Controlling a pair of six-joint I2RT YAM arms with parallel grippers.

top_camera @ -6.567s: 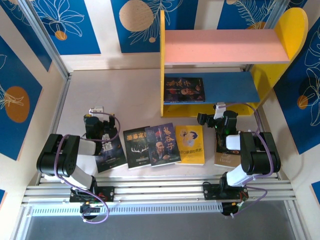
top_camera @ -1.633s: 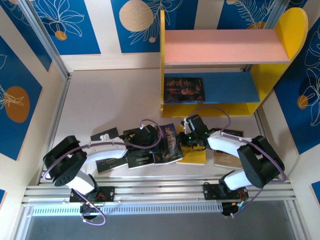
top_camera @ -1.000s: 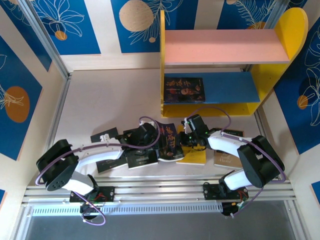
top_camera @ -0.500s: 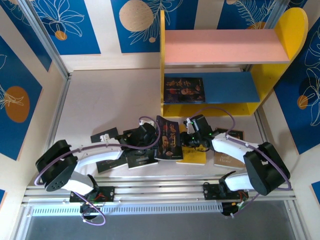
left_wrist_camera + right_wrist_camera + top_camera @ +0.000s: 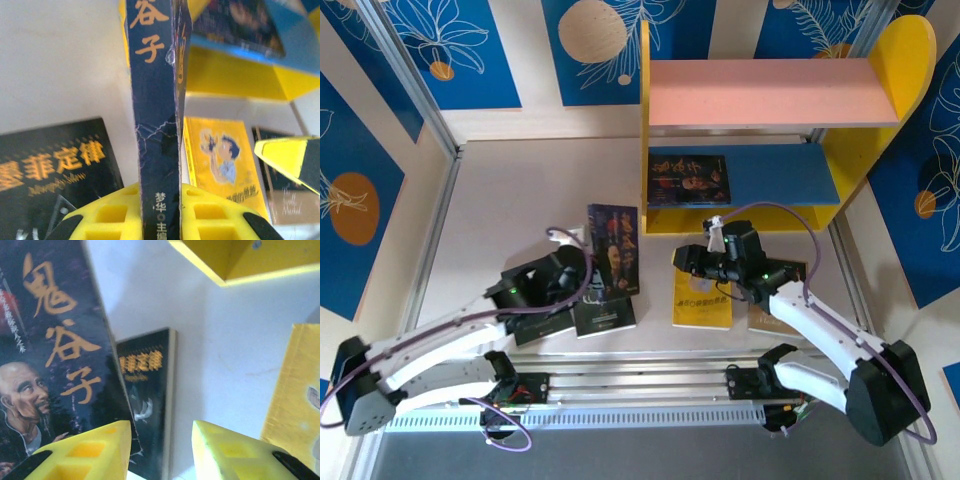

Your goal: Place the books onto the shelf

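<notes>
I am reaching my left arm toward two o'clock, my left gripper [image 5: 575, 275] pinching the dark book [image 5: 615, 250] upright. My wrist view is showing its spine between my pads [image 5: 212, 215]. My right gripper [image 5: 685, 258] is hovering near the yellow book [image 5: 702, 300] with fingers [image 5: 235, 450] parted, its camera catching the bald-faced cover. The shelf [image 5: 905, 60] is sitting at one o'clock.

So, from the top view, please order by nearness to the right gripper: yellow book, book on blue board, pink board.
1. yellow book, on table by right gripper.
2. book on blue board, behind it.
3. pink board, farthest back.
</notes>
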